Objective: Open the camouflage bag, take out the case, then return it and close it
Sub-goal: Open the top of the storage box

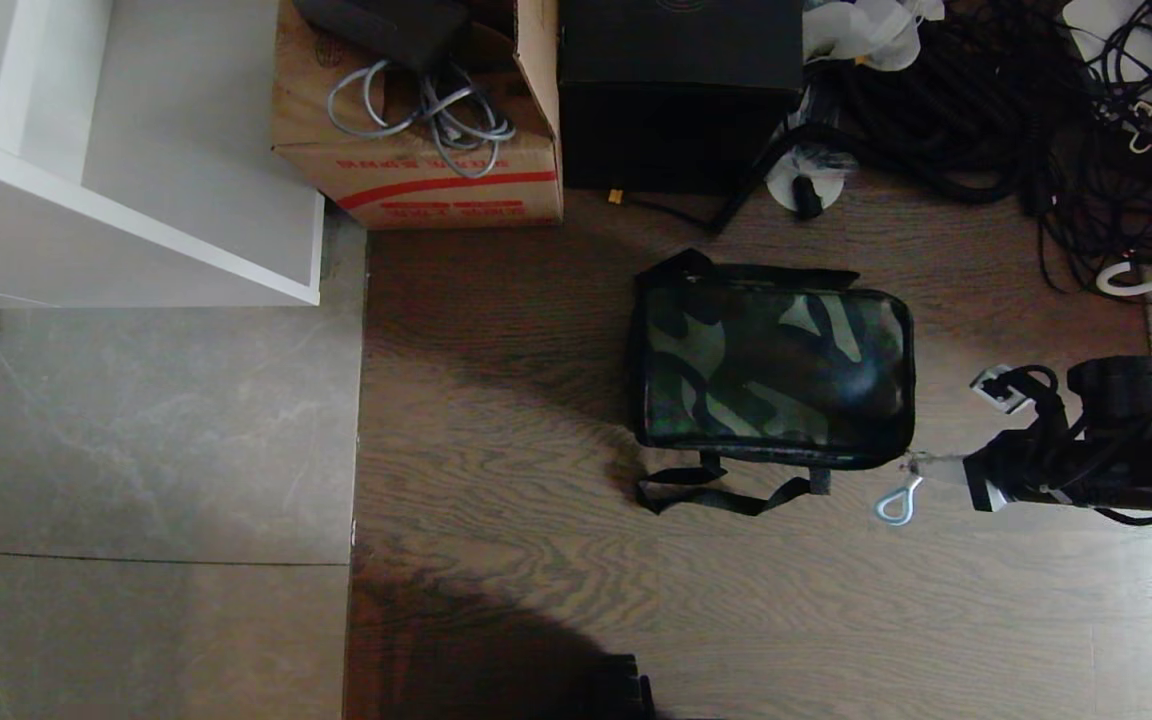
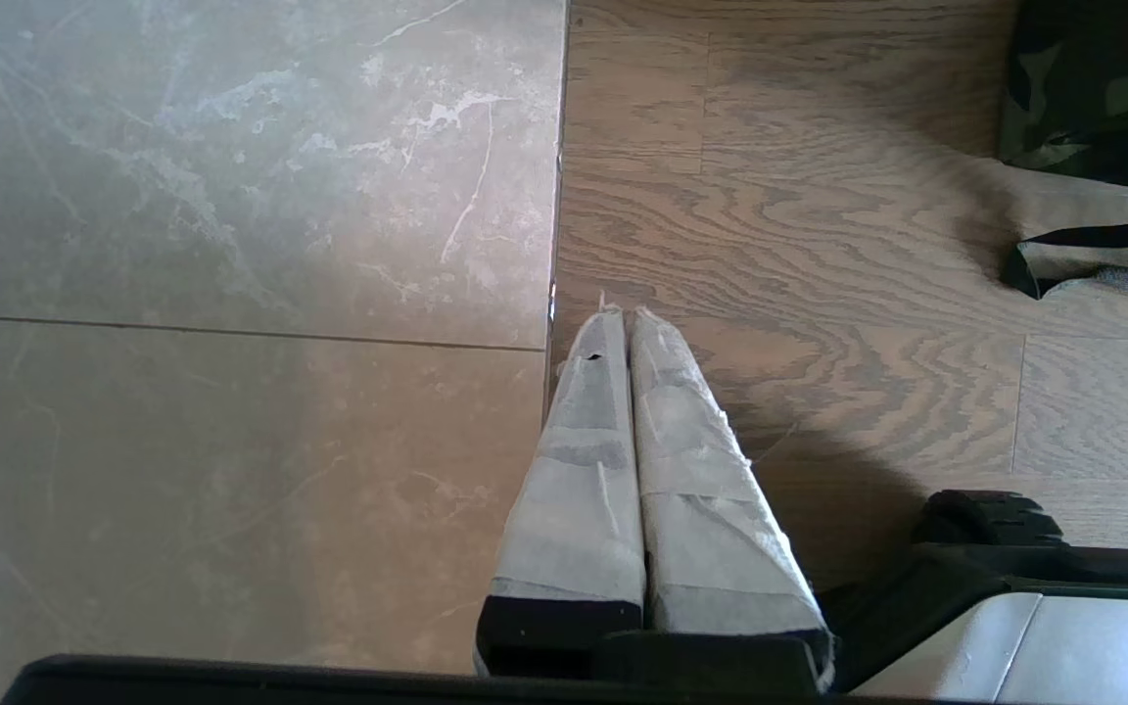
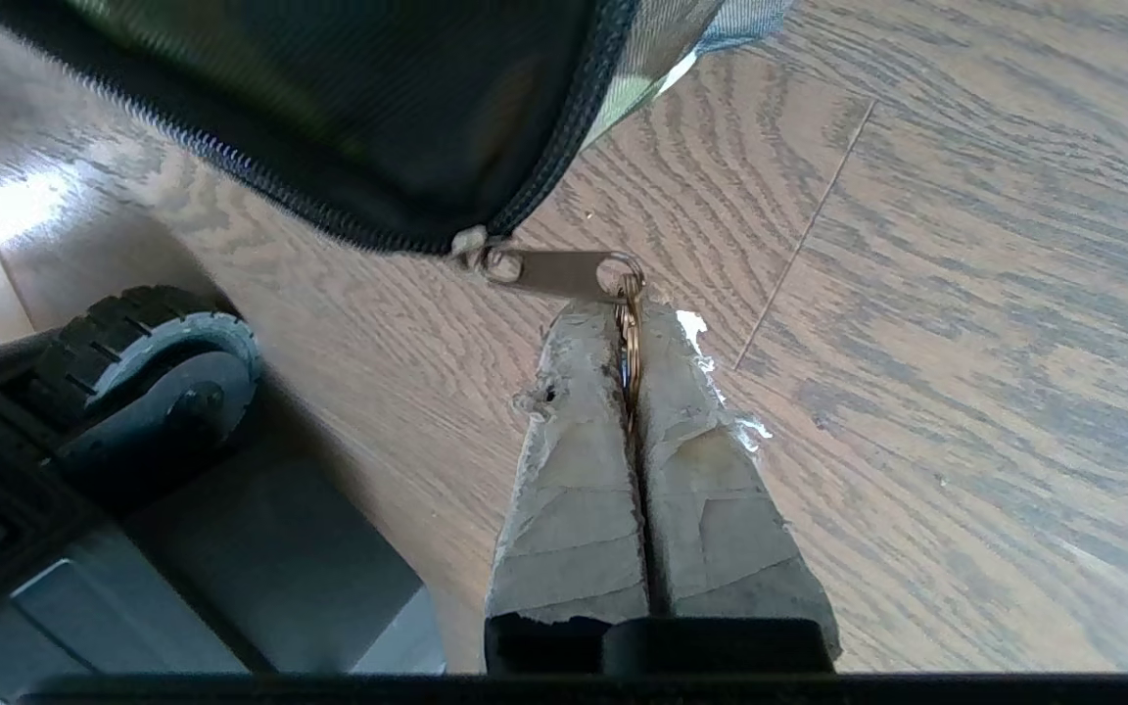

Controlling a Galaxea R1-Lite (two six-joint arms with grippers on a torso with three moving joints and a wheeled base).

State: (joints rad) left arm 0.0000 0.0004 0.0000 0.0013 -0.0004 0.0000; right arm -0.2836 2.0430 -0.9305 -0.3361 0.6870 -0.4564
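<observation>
Lying partly unzipped on the wood floor ahead of me is one camouflage bag (image 1: pixel 771 365), its black strap (image 1: pixel 726 492) trailing on the near side. My right gripper (image 3: pixel 628 313) sits at the bag's near right corner, clenched on the ring (image 3: pixel 629 338) of its one zipper pull (image 3: pixel 549 271). My left gripper (image 2: pixel 620 318) hangs pressed closed above the floor seam. Beyond stand one cardboard carton (image 1: pixel 426 150) and one black box (image 1: pixel 678 95).

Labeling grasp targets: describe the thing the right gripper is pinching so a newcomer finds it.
On the wood floor lies the camouflage bag, partly unzipped. At its corner nearest the right gripper a flat metal zipper pull sticks out, with a wire ring through its eye. That ring, clamped between the taped fingers, is it: thin bright metal, unlike the black strap.
</observation>
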